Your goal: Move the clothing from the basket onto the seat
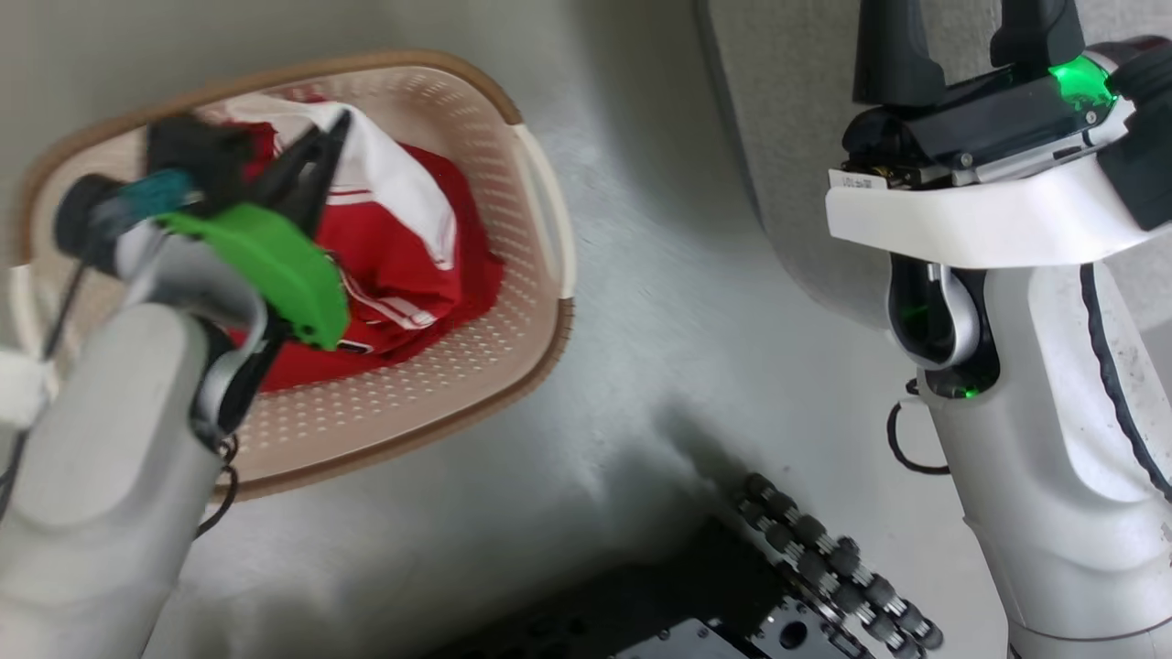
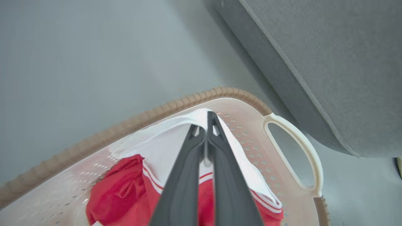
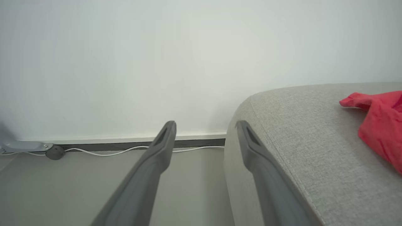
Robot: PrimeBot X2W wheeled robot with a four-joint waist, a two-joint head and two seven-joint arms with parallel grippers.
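From the head view, the left jaws hang over the basket (image 1: 458, 366), clenched, with the tip of their dark fingers (image 1: 311, 160) down in the white panel of the clothing (image 1: 394, 247). The clothing lies heaped inside the basket, most of its red spreading below and to the right of those jaws. Well apart to the right, the right jaws stand released, their fingers (image 1: 893, 55) spread wide and empty over the rounded edge of the seat (image 1: 787, 137), with bare floor (image 1: 641, 320) between them and the basket. Looking along the left wrist, the fingers (image 2: 185, 175) press together and nip a fold of the clothing (image 2: 119, 188), whose white cloth peaks up around their tips. The basket (image 2: 251, 147) wall curves just past the tips, its handle (image 2: 311, 163) to their right, and the seat (image 2: 329, 62) lies beyond that. Along the right wrist, the fingers (image 3: 150, 163) stay well apart with nothing between them. The seat (image 3: 298, 141) corner sits right behind the right-hand finger, a red cloth (image 3: 383, 125) lies on it farther right, and a cable (image 3: 119, 152) runs along the wall (image 3: 157, 62) ahead.
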